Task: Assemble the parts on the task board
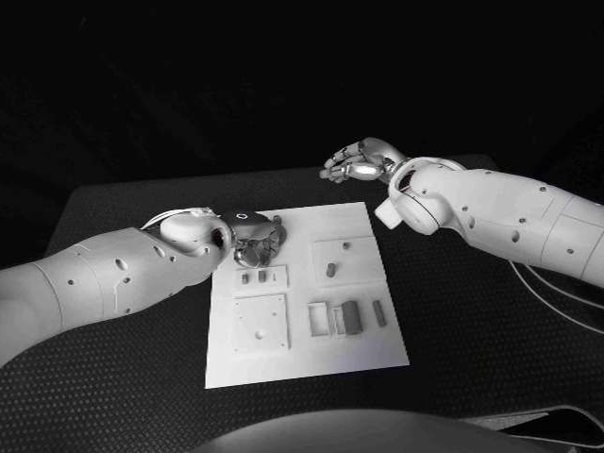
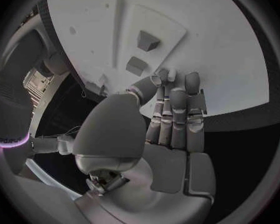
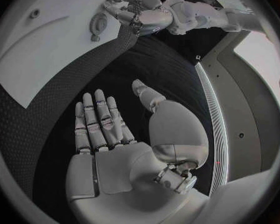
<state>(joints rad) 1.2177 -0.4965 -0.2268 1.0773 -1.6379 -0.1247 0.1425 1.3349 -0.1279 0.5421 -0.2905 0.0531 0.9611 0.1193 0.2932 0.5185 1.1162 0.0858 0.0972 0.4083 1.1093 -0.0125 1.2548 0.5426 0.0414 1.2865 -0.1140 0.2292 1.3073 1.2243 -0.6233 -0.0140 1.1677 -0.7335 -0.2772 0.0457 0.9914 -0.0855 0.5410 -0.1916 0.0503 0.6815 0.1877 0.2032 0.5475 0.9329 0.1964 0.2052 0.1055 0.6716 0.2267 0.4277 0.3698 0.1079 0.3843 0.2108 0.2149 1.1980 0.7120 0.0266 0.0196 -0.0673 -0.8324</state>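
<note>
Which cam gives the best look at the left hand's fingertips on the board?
Left wrist view: the left hand has its fingertips at the task board. Head view shows the hand from above, fingertips hidden; right wrist view shows it small.

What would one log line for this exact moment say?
left hand: over task board far-left corner, holds nothing seen | right hand: open, off board over black table | parts: lying on board
</note>
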